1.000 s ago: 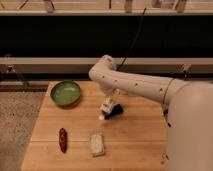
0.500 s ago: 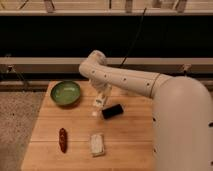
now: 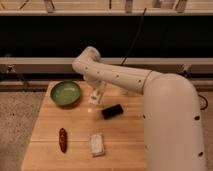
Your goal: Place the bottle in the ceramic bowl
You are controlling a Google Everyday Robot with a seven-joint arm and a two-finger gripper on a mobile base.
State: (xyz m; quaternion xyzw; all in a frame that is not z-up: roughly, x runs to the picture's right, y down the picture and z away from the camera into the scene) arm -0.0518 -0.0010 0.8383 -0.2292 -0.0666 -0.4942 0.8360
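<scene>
- Lying nearest on the table (image 3: pixel 45 155) are a pale block (image 3: pixel 96 143) and, to its left, a red pepper-like thing (image 3: pixel 63 140). Both are sitting well apart from the work.
- A black object (image 3: pixel 112 111) is resting further in, just right of the gripper and slightly nearer than it.
- The gripper (image 3: pixel 96 94) is hanging over the middle of the table, right of the bowl. It seems to be pinching the bottle (image 3: pixel 94 101) by its upper part.
- The bottle is dangling tilted beneath the gripper, its low end near the wood. Whether it is touching the wood cannot be told.
- The bowl (image 3: pixel 65 93) is sitting empty at the far left of the table, near the bottle but apart from it.
- The arm (image 3: pixel 120 77) is reaching in from the right, its elbow bending above the far edge.
- What is worrying me:
  - The bottle is hanging low. A leftward move without lifting risks its end knocking the bowl's rim, pushing the dish or twisting the bottle out of the grip.
  - The hold is looking high and off-centre, so a quick swing could be letting the bottle pivot or slip.
  - Releasing while the bottle is only partly over the bowl could be sending it rolling off the rim onto the table.
</scene>
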